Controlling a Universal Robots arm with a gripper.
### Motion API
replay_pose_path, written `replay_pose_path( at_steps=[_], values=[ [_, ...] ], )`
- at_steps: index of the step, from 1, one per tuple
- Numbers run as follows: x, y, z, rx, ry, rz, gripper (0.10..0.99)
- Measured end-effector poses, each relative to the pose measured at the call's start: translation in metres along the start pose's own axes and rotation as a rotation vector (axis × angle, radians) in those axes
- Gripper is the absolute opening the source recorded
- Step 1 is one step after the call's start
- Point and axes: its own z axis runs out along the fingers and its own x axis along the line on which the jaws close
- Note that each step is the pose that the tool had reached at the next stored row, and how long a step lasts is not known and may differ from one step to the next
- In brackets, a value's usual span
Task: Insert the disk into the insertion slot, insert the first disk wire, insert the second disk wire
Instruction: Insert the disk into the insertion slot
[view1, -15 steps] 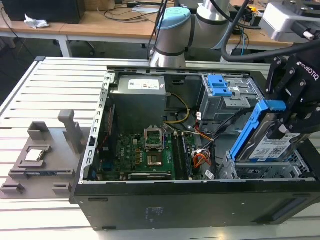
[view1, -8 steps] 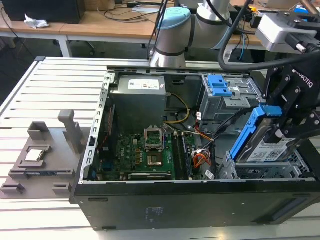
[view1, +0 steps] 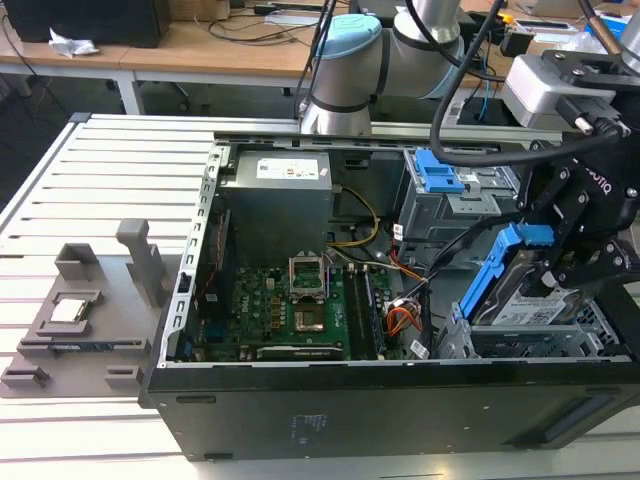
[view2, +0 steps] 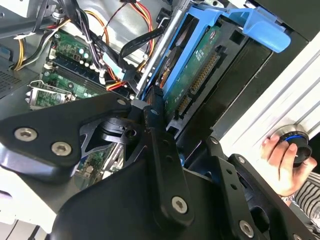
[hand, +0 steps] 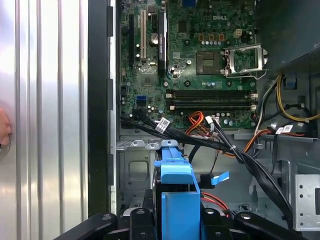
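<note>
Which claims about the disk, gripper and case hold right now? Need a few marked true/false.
1. The silver hard drive in its bright blue plastic carrier lies flat, fully seated in the low grey perforated metal drive cage. False: it is tilted, with one end raised above the cage.
2. The black gripper holds the carrier by its raised end. True.
3. The black computer case is open, its green motherboard exposed. True.
4. The grey fixture plate lies on the exterior view's right of the case. False: it lies on the left.
</note>
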Motion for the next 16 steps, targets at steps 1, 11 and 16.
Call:
replay_pose_path(
  at_steps=[1,11,16],
  values=[
    [0.0000,-0.0001,0.0009,0.000,0.0000,0.000,0.361],
    [0.0000,-0.0003,0.0081,0.000,0.0003,0.000,0.373],
    [0.0000,-0.0003,0.0083,0.000,0.0001,0.000,0.435]
  ],
)
